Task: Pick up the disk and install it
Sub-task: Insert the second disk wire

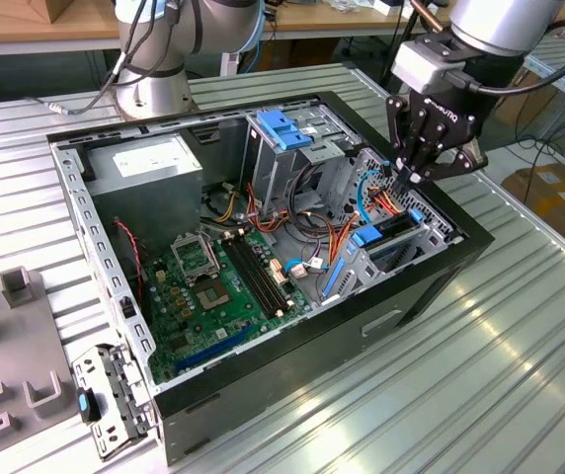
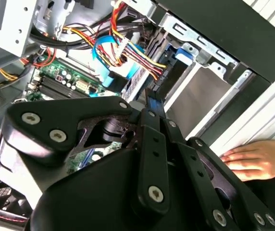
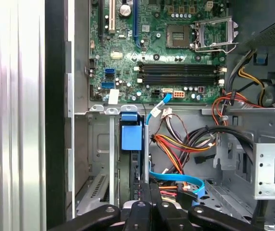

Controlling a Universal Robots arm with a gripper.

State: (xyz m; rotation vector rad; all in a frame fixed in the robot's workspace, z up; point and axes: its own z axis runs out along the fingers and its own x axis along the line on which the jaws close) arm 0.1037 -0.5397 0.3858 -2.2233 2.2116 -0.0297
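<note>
First wrist view puts my gripper [image 3: 144,204] low over the drive cage [image 3: 99,159] of the open computer case [image 1: 431,286], its jaws pressed together with nothing between them. Just beyond, I see the disk [image 3: 131,134] seated on edge in its bay, motherboard [image 3: 161,43] farther off.

- Motherboard [image 1: 208,296]: green, with black memory slots.
- Computer case [image 1: 292,385]: black outside, silver-grey metal inside.
- Disk [image 3: 131,134], beside the motherboard: bright blue tab.
- Cable bundle [image 3: 185,142] near the motherboard: red, yellow, orange, black.
- Gripper [image 1: 413,176]: matte black.
- Table [image 1: 480,375]: ribbed silver.
</note>
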